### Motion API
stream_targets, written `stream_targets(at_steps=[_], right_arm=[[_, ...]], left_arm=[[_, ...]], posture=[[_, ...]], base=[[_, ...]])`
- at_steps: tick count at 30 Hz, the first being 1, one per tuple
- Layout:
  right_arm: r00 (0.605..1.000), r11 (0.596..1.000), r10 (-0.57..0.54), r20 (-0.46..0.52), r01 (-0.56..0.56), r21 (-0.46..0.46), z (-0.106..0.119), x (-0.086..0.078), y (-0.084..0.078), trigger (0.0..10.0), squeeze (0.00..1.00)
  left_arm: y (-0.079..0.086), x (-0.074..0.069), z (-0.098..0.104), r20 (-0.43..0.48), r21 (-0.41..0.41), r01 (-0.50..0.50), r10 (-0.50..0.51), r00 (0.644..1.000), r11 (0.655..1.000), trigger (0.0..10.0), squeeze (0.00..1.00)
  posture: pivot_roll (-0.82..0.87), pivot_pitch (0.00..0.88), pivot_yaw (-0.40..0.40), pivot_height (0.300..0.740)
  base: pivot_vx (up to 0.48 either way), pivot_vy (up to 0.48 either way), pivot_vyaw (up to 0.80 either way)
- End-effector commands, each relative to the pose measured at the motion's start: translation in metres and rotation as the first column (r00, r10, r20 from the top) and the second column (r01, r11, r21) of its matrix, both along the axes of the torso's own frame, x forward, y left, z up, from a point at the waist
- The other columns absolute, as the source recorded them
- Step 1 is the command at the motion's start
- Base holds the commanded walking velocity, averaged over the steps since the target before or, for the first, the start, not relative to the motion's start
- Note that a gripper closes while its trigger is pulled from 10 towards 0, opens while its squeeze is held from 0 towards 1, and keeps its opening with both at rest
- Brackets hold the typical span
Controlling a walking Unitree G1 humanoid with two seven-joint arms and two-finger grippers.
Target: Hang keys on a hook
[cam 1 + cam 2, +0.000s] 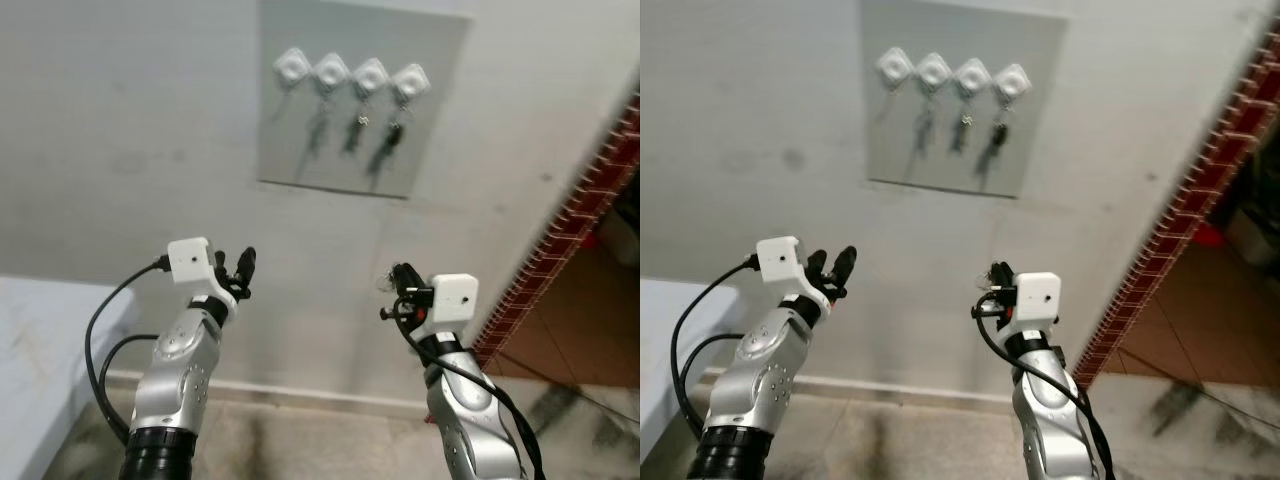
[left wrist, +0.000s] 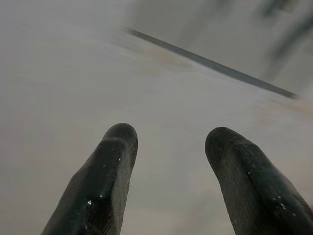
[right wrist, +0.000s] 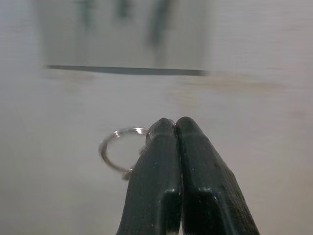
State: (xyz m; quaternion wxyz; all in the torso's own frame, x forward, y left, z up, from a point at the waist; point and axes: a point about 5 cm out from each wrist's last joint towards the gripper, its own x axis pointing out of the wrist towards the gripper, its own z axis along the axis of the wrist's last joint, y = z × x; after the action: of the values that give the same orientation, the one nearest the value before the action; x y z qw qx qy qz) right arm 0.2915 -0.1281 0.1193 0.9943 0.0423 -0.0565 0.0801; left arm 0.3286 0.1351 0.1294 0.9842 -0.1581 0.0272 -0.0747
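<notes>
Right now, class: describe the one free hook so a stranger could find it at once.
On the wall hangs a grey panel carrying a row of four white hooks. Take the leftmost hook: unlike its three neighbours, no keys hang from it.

The right gripper [image 3: 174, 123] has its two black fingers [image 3: 205, 181] pressed together on a thin silver key ring [image 3: 113, 148] that sticks out sideways, before a pale wall [image 3: 264, 147] and a blurred grey panel [image 3: 127, 44].

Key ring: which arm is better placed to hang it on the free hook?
Probably the right. Its end effector is shut on the key ring, below the grey board. The left end effector is open and holds nothing. The leftmost hook seems free; the other three carry keys.
</notes>
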Motion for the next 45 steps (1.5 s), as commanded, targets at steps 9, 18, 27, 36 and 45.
stream_targets(at_steps=[9, 18, 27, 36, 45], right_arm=[[0.999, 0.999, -0.04, 0.034, 0.04, -0.005, 0.0069, 0.002, -0.0043, 10.0, 0.0], [0.999, 0.999, -0.043, 0.031, 0.043, -0.003, 0.0064, 0.0019, -0.0039, 10.0, 0.0], [0.998, 0.999, -0.045, 0.032, 0.045, 0.0, 0.0063, 0.0009, -0.0034, 10.0, 0.0], [0.998, 0.999, -0.043, 0.035, 0.043, 0.004, 0.0068, -0.0002, -0.003, 10.0, 0.0], [0.999, 0.999, -0.042, 0.033, 0.041, 0.007, 0.0065, -0.0009, -0.0022, 10.0, 0.0]], left_arm=[[0.0003, 0.001, 0.0038, 0.008, 0.021, 0.005, -0.006, 1.0, 1.0, 10.0, 0.0], [0.0009, 0.0013, 0.0033, -0.003, 0.016, 0.004, -0.004, 1.0, 1.0, 10.0, 0.0], [0.0007, 0.0013, 0.0031, -0.008, 0.009, 0.009, -0.009, 1.0, 1.0, 10.0, 0.0], [0.0003, 0.0015, 0.0028, -0.015, 0.004, 0.01, -0.01, 1.0, 1.0, 10.0, 0.0], [0.0001, 0.0014, 0.0026, -0.017, 0.005, 0.01, -0.01, 1.0, 1.0, 10.0, 0.0]], posture=[[0.03, 0.0, -0.036, 0.74], [0.03, 0.0, -0.032, 0.74], [0.03, 0.0, -0.032, 0.74], [0.03, 0.0, -0.032, 0.74], [0.03, 0.0, -0.033, 0.74]], base=[[0.0, 0.0, -0.09], [0.0, 0.0, 0.0], [0.0, 0.183, 0.0], [0.0, 0.396, 0.0], [0.0, 0.446, 0.0]])
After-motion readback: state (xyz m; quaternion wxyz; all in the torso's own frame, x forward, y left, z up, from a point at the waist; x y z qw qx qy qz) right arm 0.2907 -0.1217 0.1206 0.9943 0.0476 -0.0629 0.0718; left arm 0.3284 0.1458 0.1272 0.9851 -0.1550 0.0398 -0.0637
